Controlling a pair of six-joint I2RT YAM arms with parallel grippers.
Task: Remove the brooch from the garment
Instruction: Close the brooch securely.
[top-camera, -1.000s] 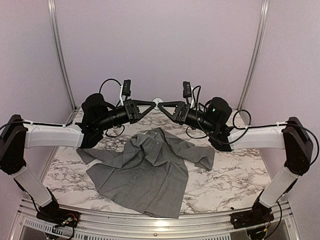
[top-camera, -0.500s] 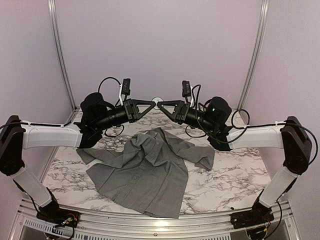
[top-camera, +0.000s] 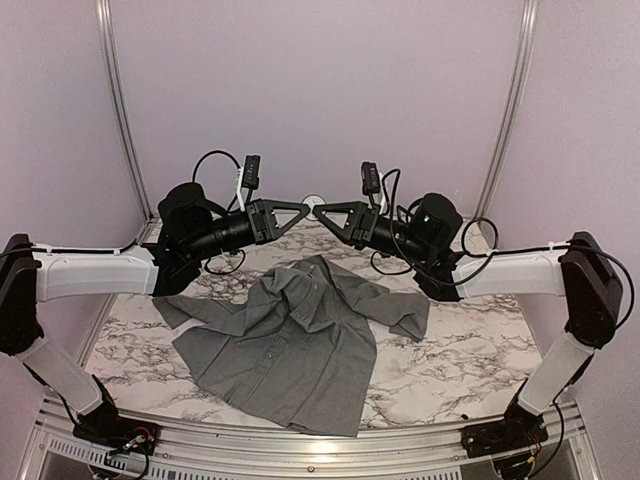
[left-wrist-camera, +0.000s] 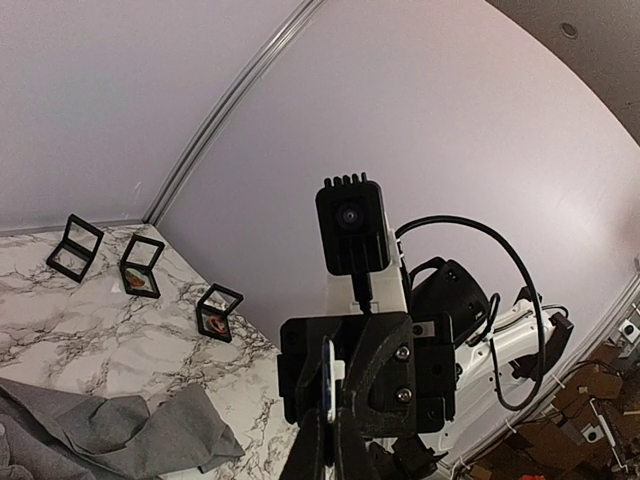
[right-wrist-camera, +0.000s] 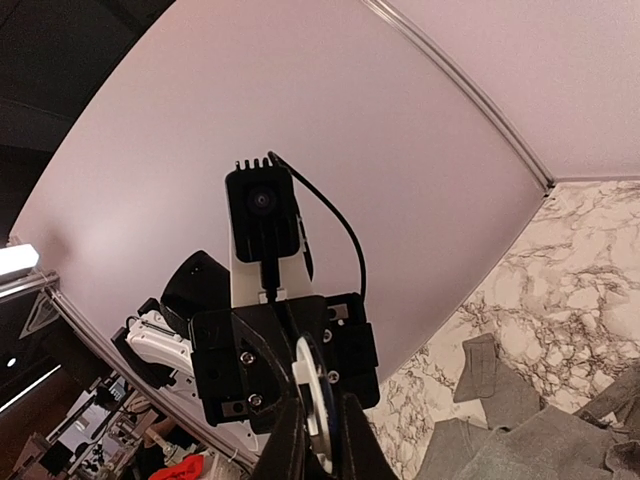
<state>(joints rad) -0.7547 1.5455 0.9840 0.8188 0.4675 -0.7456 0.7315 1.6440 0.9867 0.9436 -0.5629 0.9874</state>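
- Two arms are raised over the far side of the marble table (top-camera: 450, 360), their tips meeting nose to nose in mid-air.
- The brooch (top-camera: 315, 202) is a small, pale round disc held between those tips. It is off the shirt and well apart from it, up near the back wall.
- In the left wrist view the disc shows edge-on as a thin white sliver with a bluish rim. In the right wrist view it shows more of its white face.
- The left gripper (top-camera: 306, 207) is closed tight, its fingers pressed together with the disc's edge pinched at their tips.
- The right gripper (top-camera: 321, 210) has a finger either side of the disc with only a narrow gap. I cannot tell whether they press on it.
- The garment (top-camera: 290, 340) is a grey, collared, button-up shirt lying flat but rumpled in the middle of the table.
  - The collar points to the far side and the hem to the near edge.
  - One sleeve trails out to the left and the other is bunched at the right.
  - A row of small buttons runs down the front.
- Three small black-framed boxes (left-wrist-camera: 141, 266) stand in a row on the marble by the wall, well apart from the shirt.
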